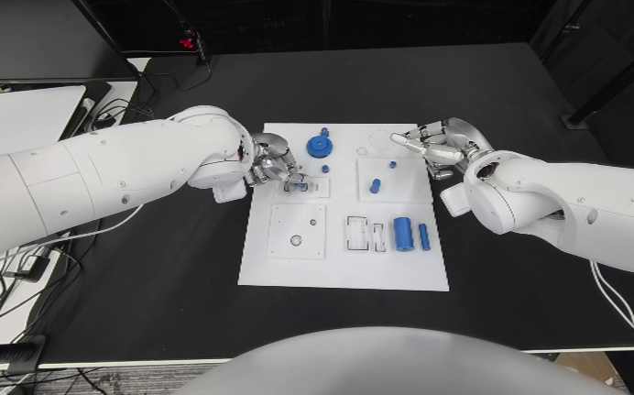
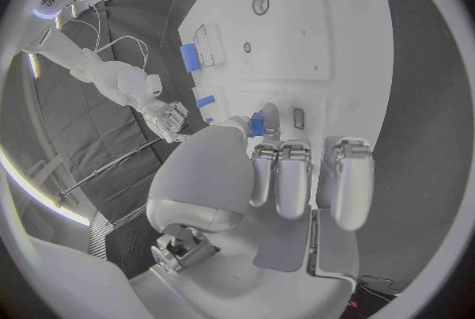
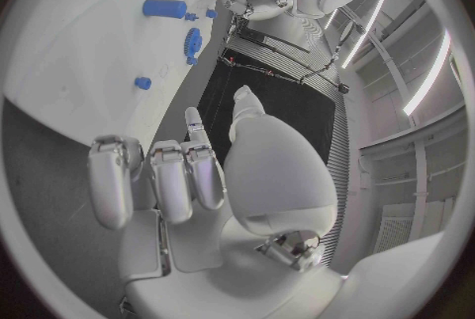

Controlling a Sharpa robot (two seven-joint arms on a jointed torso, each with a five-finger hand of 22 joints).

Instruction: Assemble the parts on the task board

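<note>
One left robot hand [image 2: 282, 176] pinches a small blue part [image 2: 256, 125]; right robot hand [image 1: 436, 149] curled, holding nothing.

Hidden and unclear spots around the task board [image 1: 343, 271]

The left hand [image 1: 274, 170] covers the board's slot beneath its fingers, and the small blue part [image 2: 256, 124] at its fingertips is largely hidden, so its shape is unclear. The right hand [image 1: 436, 149] holds nothing.

No readable text, label, brand, no. or sign in any view. The board [image 1: 343, 271], the blue parts [image 1: 403, 233] and the tabletop [image 1: 158, 267] carry no writing that can be read.
</note>
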